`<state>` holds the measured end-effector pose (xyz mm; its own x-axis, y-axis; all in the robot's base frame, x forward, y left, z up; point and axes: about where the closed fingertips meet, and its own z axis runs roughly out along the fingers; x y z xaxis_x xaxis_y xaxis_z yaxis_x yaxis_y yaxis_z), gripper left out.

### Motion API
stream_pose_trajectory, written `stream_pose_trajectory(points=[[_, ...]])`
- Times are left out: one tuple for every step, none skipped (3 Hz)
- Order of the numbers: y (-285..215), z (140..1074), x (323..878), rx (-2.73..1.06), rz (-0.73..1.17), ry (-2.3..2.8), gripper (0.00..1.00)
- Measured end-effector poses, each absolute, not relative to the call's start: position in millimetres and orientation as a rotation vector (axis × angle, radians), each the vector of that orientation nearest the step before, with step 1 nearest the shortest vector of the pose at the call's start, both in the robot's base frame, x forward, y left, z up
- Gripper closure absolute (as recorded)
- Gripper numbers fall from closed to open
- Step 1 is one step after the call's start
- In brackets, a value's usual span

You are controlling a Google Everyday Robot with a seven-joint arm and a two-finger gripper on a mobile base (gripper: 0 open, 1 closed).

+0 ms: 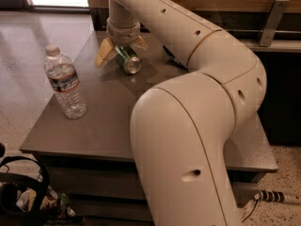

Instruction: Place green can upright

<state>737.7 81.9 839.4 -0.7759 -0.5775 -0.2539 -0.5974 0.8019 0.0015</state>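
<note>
The green can (128, 59) lies on its side on the grey table (99, 126), near the far edge, its silver end facing the camera. My gripper (122, 48) hangs straight down over it. Its tan fingers (104, 53) are spread, one on each side of the can's far half. I cannot tell whether they touch the can. The can rests on the table.
A clear water bottle (66, 83) with a white cap stands upright at the table's left side. A dark snack bag (171, 59) shows only as a sliver behind my arm. My large arm (188, 126) covers the table's right half. Cables and a black bin or bag with wrappers in it are on the floor below.
</note>
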Motion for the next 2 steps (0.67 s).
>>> stream_pose_trajectory(points=[[78.3,832.3,742.0,-0.871,0.024,2.785,0.00],[79.5,827.9,744.2,-0.867,0.013,2.788,0.20]])
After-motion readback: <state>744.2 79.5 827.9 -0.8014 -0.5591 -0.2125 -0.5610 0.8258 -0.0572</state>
